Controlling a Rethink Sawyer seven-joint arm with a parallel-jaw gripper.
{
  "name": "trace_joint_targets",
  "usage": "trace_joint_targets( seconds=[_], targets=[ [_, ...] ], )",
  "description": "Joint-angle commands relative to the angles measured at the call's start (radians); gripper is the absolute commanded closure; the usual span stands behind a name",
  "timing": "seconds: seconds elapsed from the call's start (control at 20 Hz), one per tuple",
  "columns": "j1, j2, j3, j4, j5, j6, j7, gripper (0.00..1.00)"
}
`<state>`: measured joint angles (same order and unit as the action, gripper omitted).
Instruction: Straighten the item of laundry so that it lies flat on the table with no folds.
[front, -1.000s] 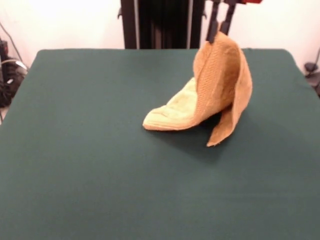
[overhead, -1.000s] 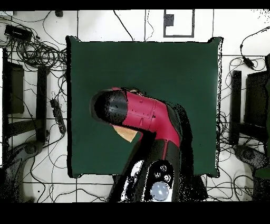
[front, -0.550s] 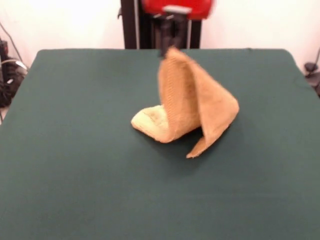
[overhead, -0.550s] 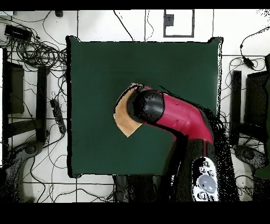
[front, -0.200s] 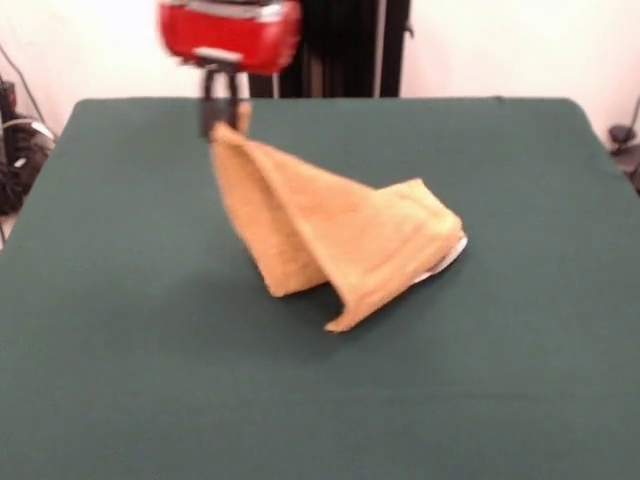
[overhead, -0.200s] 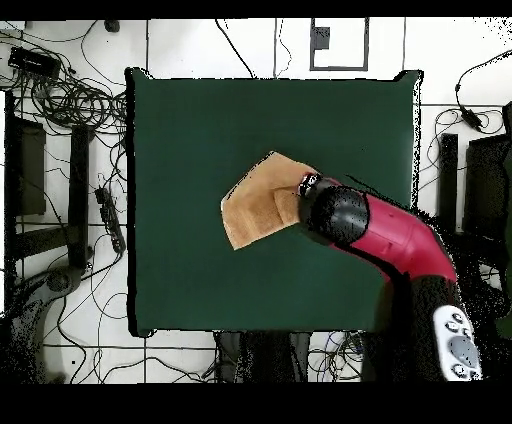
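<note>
The item of laundry (front, -0.200s: 340, 235) is an orange-tan towel, lifted by one corner into a tent shape, its lower edges resting on the green table (front, -0.200s: 120, 330). My gripper (front, -0.200s: 222, 122) is shut on the raised corner at upper left in the front view. A white label peeks out at the towel's right edge. From overhead the towel (overhead, -0.200s: 258, 205) spreads left of the red arm (overhead, -0.200s: 385, 235), which covers the gripper and the held corner.
Cables and dark equipment lie on the floor around the table (overhead, -0.200s: 190, 120) on both sides in the overhead view. A black pedestal column stands behind the table's far edge in the front view.
The gripper has carried the held corner leftward in the front view, and lower. The towel has been dragged out from a tall bunched fold into a wider, lower tent.
</note>
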<state>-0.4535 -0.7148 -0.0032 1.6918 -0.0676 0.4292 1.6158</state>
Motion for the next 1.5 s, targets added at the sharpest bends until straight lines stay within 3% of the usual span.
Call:
trace_joint_targets(
  seconds=[0.05, 0.35, 0.55, 0.65, 0.8, 1.05, 1.15, 1.3, 1.5],
  targets=[
    [-0.075, -0.019, 0.218, 0.158, -0.148, -0.075, -0.159, 1.00],
    [-0.169, -0.044, 0.255, 0.181, -0.255, -0.148, -0.101, 1.00],
    [-0.187, -0.015, 0.176, 0.188, -0.307, -0.124, -0.035, 1.00],
    [-0.213, -0.005, 0.189, 0.210, -0.329, -0.214, 0.009, 1.00],
    [-0.225, -0.011, 0.186, 0.216, -0.338, -0.217, 0.033, 1.00],
    [-0.239, -0.033, 0.140, 0.228, -0.335, -0.013, -0.021, 1.00],
    [-0.242, -0.032, 0.116, 0.255, -0.337, -0.014, 0.004, 1.00],
    [-0.248, -0.034, 0.089, 0.296, -0.347, -0.116, 0.073, 1.00],
    [-0.254, -0.032, 0.068, 0.307, -0.346, -0.124, 0.083, 1.00]
  ],
)
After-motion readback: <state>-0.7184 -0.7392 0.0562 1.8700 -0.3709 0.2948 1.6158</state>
